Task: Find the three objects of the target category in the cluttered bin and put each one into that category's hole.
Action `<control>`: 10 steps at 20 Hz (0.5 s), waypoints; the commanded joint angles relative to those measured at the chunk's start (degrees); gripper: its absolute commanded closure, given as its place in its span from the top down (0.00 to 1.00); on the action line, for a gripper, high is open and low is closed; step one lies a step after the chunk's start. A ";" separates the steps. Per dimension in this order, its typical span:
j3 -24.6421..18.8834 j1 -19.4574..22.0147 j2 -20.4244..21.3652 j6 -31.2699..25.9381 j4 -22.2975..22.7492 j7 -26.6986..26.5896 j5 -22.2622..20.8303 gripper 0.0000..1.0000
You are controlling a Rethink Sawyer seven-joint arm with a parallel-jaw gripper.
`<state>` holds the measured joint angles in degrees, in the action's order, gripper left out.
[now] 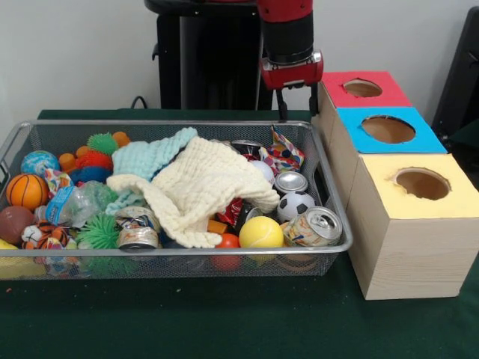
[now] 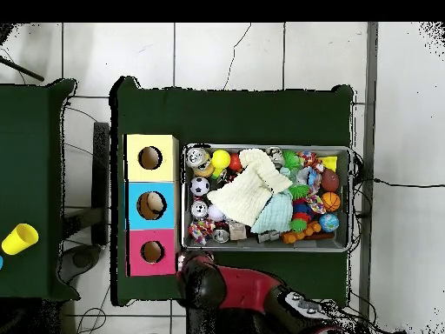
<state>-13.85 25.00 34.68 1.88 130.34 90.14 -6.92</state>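
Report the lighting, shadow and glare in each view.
Front view: even, soft light; glints on the can tops and the bin's rim; a dim shadow under the bin on the green cloth. Overhead view: flat light, bright floor tiles, no hard shadows; the gripper is blurry.

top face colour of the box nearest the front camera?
Yellow: the nearest box has a yellow top around its round hole, over pale wood sides. Clearest in the front view.
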 commanded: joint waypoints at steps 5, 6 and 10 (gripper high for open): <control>-5.83 8.72 -14.66 7.99 -2.49 10.94 -4.05 1.00; -6.04 9.31 -14.99 7.42 -2.97 10.47 -4.23 1.00; -6.32 10.45 -16.06 7.04 -3.41 10.21 -4.65 1.00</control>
<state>-15.33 33.06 24.37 5.90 130.32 90.14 -10.21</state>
